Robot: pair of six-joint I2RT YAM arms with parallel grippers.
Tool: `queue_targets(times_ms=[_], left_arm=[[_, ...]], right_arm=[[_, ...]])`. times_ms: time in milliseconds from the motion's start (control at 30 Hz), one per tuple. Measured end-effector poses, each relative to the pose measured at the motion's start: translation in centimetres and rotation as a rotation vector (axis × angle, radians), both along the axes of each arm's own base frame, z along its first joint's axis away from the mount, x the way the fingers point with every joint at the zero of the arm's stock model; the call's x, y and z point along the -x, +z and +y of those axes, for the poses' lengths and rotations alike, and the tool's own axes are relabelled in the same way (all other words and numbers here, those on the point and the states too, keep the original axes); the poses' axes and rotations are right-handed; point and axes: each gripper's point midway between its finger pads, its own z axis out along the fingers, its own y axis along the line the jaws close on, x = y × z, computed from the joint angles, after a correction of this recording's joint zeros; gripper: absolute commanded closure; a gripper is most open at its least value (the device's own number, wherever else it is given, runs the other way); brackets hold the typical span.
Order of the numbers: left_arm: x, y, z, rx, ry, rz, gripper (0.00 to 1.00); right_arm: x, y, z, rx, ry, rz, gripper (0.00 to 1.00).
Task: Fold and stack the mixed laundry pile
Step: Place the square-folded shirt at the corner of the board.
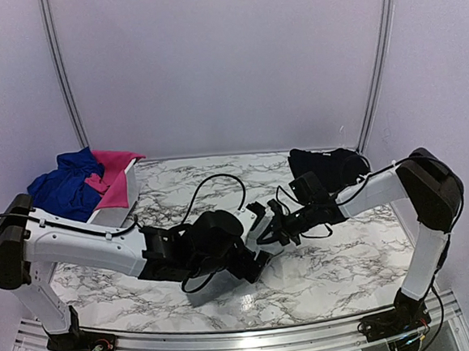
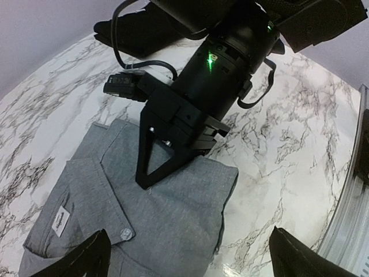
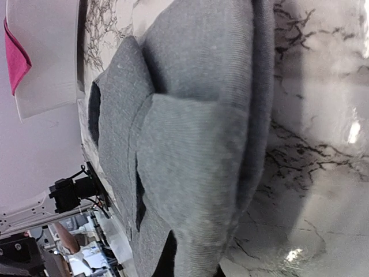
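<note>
The grey shirt (image 2: 173,219) lies folded in the middle of the tabletop (image 2: 277,144), with the left pincer (image 2: 187,249) wide open over it. The right pincer (image 2: 158,156) rests on it, closed. I think it is best to smooth it flat, slowly.

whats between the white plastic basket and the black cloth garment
Only veined white marble tabletop and a looping black cable, per the top external view.

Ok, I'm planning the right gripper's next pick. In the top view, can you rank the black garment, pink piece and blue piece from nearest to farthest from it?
1. The black garment, back right, just beyond the right gripper.
2. The pink piece, back left.
3. The blue piece, farthest left.
</note>
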Motion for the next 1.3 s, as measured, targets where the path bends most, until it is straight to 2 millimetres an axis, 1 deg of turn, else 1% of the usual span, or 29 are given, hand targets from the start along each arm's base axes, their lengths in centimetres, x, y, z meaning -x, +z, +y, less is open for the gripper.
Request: queue_targets(times_ms=[100,200,333,467,633,800,900,1000,1100,1167,1300], left_arm=[[-0.5,1.2,1.5,0.028,0.06,-0.003,0.01],[-0.7,1.6,2.8,0.044,0.111,0.001,0.01],[-0.6,0.8,5.2,0.041,0.181,0.024,0.01],[-0.5,-0.2,6.8,0.03,0.223,0.047,0.01],[-0.5,-1.0,7.7,0.016,0.249,0.066,0.01],[-0.5,-1.1,7.9,0.013,0.257,0.073,0.01],[-0.5,-1.3,8.0,0.006,0.261,0.077,0.01],[-0.4,-1.5,8.2,0.0,0.265,0.082,0.01],[-0.3,-2.2,8.7,-0.013,0.27,0.09,0.01],[-0.1,-2.7,9.1,-0.025,0.272,0.094,0.01],[-0.1,-3.0,9.4,-0.035,0.273,0.096,0.01]], right_arm=[[-1.1,0.4,-0.6,0.089,0.048,-0.069,1.0],[-3.1,1.3,-1.8,0.195,0.084,-0.155,1.0],[-7.5,3.1,-3.9,0.343,0.111,-0.297,1.0],[-11.4,4.3,-6.0,0.498,0.131,-0.417,1.0],[-15.6,5.7,-7.9,0.66,0.14,-0.534,1.0],[-19.7,6.8,-8.5,0.793,0.134,-0.611,1.0],[-21.9,8.2,-9.0,0.87,0.111,-0.653,1.0],[-23.1,10.0,-9.8,0.922,0.088,-0.688,1.0],[-24.1,12.6,-10.9,0.96,0.049,-0.727,1.0],[-24.7,13.9,-11.8,0.979,0.02,-0.746,1.0],[-25.4,14.9,-13.7,1.028,-0.014,-0.75,1.0]])
